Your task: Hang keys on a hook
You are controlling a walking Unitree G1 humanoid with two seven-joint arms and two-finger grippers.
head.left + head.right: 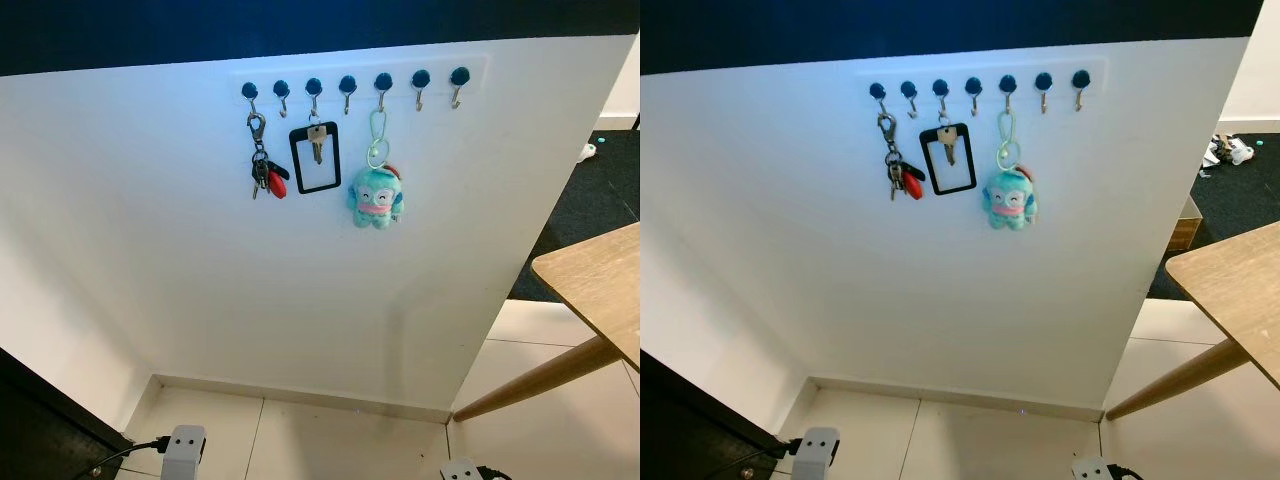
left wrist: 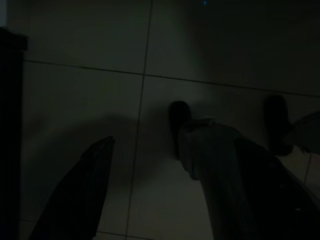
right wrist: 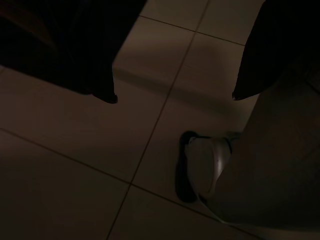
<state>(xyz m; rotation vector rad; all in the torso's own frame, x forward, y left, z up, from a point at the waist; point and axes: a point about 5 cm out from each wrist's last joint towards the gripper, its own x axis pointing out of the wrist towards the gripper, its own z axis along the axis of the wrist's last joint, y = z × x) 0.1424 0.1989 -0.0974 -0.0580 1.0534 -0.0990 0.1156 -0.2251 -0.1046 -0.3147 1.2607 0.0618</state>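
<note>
Up top centre of the frame, we see a hook rail (image 1: 355, 82) on the white wall (image 1: 200, 280). Keys (image 1: 264, 172) hang lengthwise down from the leftmost hook, then a black-framed key (image 1: 315, 155), then a teal plush (image 1: 376, 197). Our left gripper (image 2: 145, 190) and right gripper (image 3: 172, 95) hang over dim floor tiles (image 3: 75, 165), jaws wide.

A home entryway: wall hook rack (image 1: 352, 85), tiled floor (image 1: 330, 440), wooden table (image 1: 598, 285).
</note>
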